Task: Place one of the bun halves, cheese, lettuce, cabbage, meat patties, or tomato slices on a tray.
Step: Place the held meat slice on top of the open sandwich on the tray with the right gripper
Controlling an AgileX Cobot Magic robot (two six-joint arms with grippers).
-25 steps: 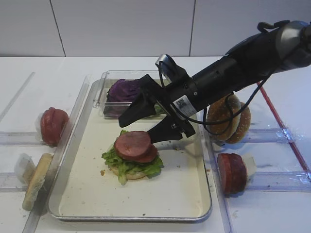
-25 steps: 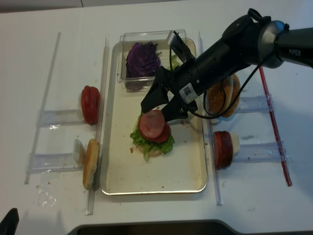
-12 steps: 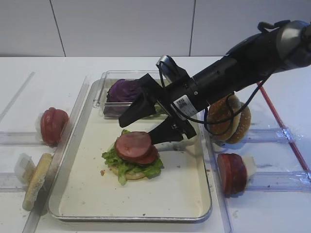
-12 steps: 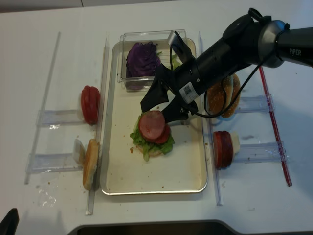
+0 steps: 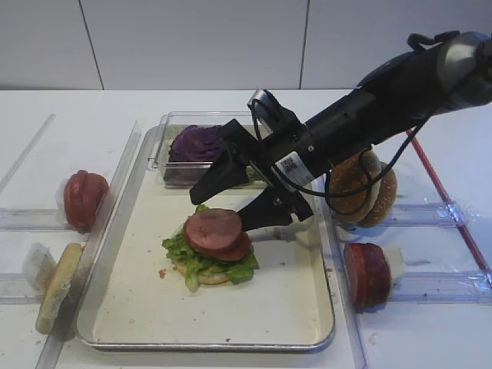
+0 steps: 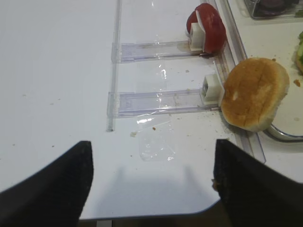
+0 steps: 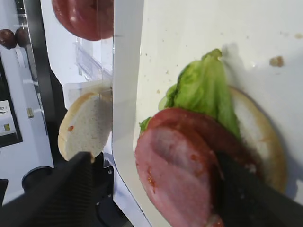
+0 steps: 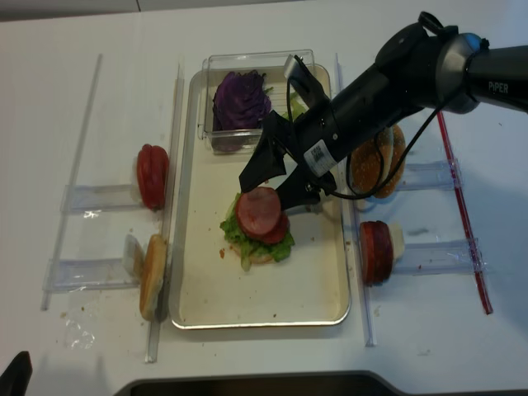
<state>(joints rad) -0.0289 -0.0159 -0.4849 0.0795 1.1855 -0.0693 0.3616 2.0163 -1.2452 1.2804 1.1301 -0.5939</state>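
Right gripper [image 5: 242, 198] jaws spread wide, empty (patty [image 5: 213, 230] released), hovering just above the stacked tray [image 5: 138, 307].

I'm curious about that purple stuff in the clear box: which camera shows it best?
The realsense high view: it looks down into the clear box, showing the whole cabbage clump. The other high view sees the cabbage side-on, partly behind the right gripper. The left wrist view catches only a dark sliver at its top edge; the right wrist view shows none.
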